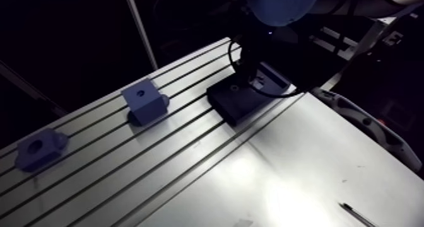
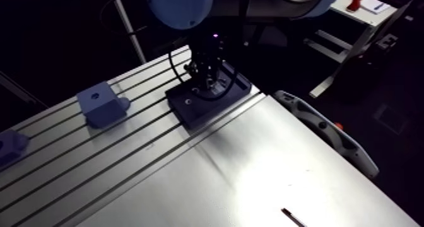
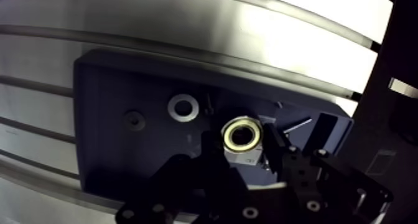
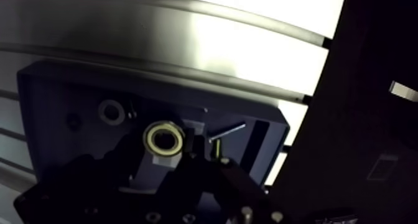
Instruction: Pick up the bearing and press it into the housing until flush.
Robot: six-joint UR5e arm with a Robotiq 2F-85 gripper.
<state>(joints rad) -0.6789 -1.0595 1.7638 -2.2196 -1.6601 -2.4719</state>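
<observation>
Arm view, lower frame: bare table [image 1: 284, 179], with a thin dark stick [image 1: 358, 215] at lower right. At mid left are two blue blocks [image 1: 145, 102], each with a hole on top. At upper centre a dark tray [image 1: 227, 103] lies on the slots, and the gripper [image 3: 244, 149] is low over it.

Wrist view: the bearing [image 3: 243, 121], a brass-coloured ring above a pale grey label on the tray floor, sits between the fingers [image 3: 210, 153]. They are narrow and tight on both its sides, so it reads as gripped. A loose flat silver ring [image 3: 173, 107] in the dark tray lies ahead of the gripper, off to one side and apart from the bearing.

Step, as a judgement: the bearing is in hand, being picked up out of the tray and not yet seated.

Next move: lift it out of the tray and carry it towards the blue blocks.
</observation>
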